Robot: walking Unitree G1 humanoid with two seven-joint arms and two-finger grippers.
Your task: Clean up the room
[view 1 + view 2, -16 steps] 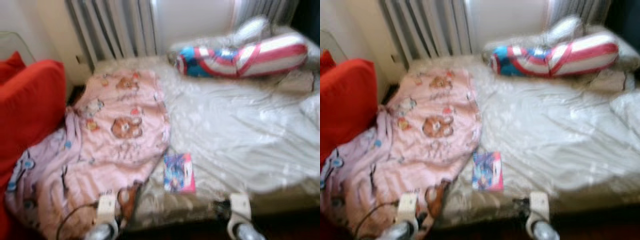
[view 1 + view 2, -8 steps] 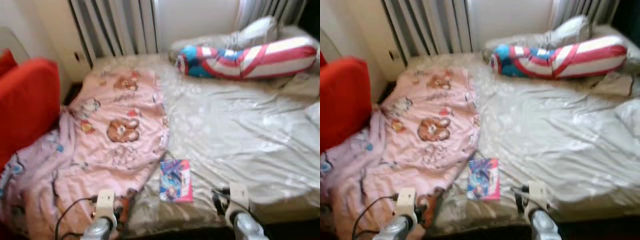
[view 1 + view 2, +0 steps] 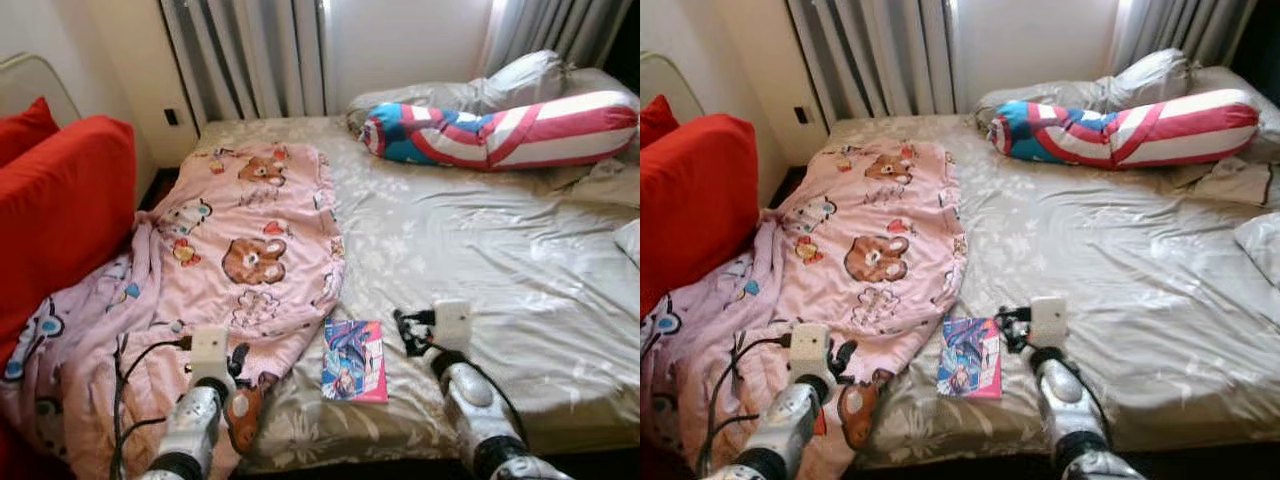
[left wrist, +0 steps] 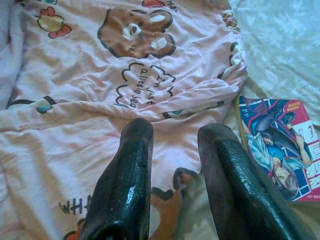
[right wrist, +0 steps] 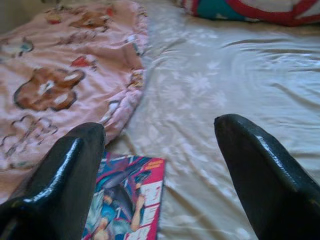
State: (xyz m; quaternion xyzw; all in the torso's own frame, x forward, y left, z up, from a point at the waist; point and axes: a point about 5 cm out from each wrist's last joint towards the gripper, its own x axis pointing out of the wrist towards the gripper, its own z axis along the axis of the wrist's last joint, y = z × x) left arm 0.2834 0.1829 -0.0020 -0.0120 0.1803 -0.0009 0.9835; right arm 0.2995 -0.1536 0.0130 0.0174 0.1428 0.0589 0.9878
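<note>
A thin comic book lies flat near the bed's front edge, beside the pink blanket. The right hand hovers just beside it, fingers wide; the left hand stands narrowly parted over the blanket. Light and floppy, the book likely needs pinching at an edge.

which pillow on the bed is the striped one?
The long bolster pillow at the head of the bed: red-and-white stripes with a blue end. The pillow behind it is plain grey.
</note>
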